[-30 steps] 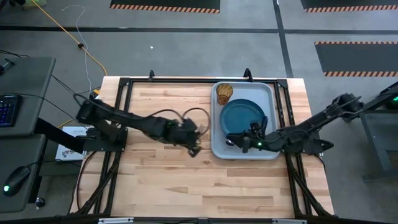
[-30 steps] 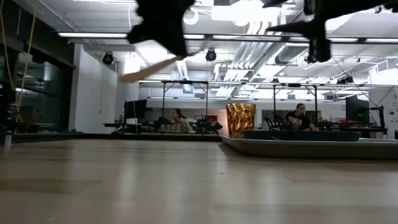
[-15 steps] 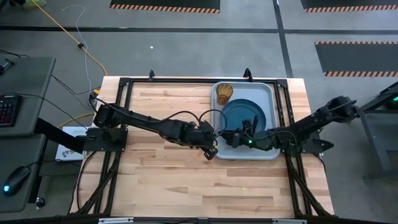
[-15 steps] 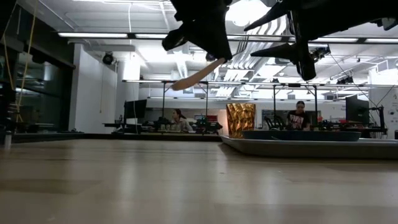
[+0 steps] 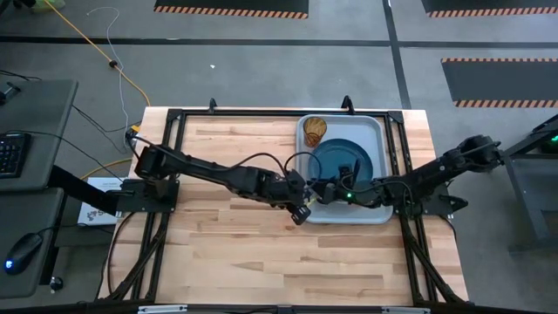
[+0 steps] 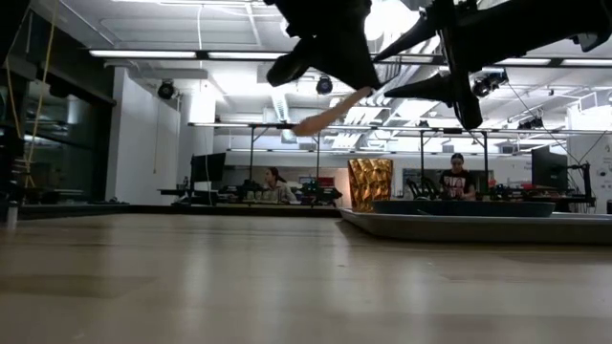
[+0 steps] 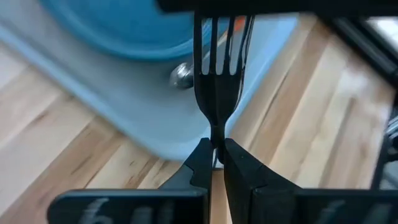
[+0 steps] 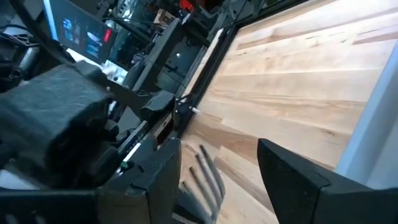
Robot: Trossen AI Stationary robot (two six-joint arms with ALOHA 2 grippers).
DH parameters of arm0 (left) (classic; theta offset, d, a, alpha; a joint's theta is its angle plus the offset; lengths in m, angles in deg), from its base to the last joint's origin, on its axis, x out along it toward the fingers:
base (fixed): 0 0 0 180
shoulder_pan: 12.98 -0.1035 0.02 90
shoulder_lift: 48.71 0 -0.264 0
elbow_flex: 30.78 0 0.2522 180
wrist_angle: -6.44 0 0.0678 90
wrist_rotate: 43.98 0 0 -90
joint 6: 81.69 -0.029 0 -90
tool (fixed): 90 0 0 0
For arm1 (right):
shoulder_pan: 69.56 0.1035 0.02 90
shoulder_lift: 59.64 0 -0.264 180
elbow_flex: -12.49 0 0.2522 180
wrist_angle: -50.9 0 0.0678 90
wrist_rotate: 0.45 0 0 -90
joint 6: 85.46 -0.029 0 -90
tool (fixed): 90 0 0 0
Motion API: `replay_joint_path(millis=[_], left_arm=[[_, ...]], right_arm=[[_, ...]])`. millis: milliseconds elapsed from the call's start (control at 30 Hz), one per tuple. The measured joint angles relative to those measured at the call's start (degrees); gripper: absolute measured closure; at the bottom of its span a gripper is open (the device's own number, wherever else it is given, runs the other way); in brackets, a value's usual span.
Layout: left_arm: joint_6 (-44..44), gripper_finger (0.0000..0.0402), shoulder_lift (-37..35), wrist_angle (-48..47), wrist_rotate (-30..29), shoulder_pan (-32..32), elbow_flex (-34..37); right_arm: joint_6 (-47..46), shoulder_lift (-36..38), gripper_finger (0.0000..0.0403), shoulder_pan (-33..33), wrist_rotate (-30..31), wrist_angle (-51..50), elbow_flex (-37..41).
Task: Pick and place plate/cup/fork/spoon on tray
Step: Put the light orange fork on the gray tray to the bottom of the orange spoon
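The light blue-grey tray [image 5: 377,131] lies at the table's far right. The dark blue plate [image 5: 344,157] lies in it and the amber cup [image 5: 315,129] stands in its far left corner. The spoon's silver bowl [image 7: 181,74] rests on the tray floor near the plate; its handle is hidden. My left gripper [image 5: 303,202] is shut on the fork [image 7: 217,50] just outside the tray's near left corner. My right gripper [image 8: 230,180] is open and empty above that corner, facing the fork's tines [image 8: 208,174]. My left gripper pinches the fork at its thin neck [image 7: 216,132], just behind the tines, between its two fingers. The fork lies along the fingers, its tines pointing toward the tray. It is lifted clear and tilted, its pale wood-coloured handle [image 6: 330,113] sloping down behind the fingers.
Bare wooden table top [image 5: 227,244] stretches to the left of and in front of the tray. The two grippers are close together at the tray's near left corner. People sit at desks in the room beyond the table [image 6: 457,177].
My left gripper has carried the fork toward the table's right edge, up to the tray's near left corner, lifted clear all the way. My right gripper has moved a little toward the table's left, over the tray toward the fork.
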Motion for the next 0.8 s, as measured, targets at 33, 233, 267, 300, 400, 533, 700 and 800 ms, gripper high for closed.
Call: replay_joint_path(millis=[33,233,267,300,400,533,700,800], left_arm=[[0.45,0.0392,0.18,0.76,-0.04,0.00,-0.05],[1.28,0.0393,0.30,0.67,-2.03,-0.04,-0.07],[1.28,0.0393,0.30,0.65,-2.51,-0.07,-0.07],[1.28,0.0393,0.30,0.61,-2.82,-0.17,-0.07],[1.30,0.0393,0.30,0.65,-2.98,-0.26,-0.07],[1.56,0.0392,0.30,0.59,-4.06,-0.26,-0.07],[-1.88,0.0345,-0.03,1.09,-3.41,-0.23,-0.07],[-3.98,0.0307,-0.67,0.78,-0.43,-0.69,-0.09]], right_arm=[[0.04,0.00,0.0203,0.00,-0.02,-0.27,0.00],[-0.58,0.00,0.0261,0.00,-0.02,-1.00,-0.02],[-1.23,0.00,0.0275,0.01,-0.02,-1.38,-0.02],[-1.32,0.00,0.0290,0.00,-0.03,-1.54,-0.02],[-1.27,0.02,0.0335,0.02,-0.04,-1.44,-0.02],[-1.02,0.00,0.0392,0.00,0.45,-2.13,-0.02],[-1.25,-0.02,0.0398,0.02,-0.13,-2.12,-0.02],[-1.29,1.00,0.0400,0.04,-2.06,-4.43,-0.02]])
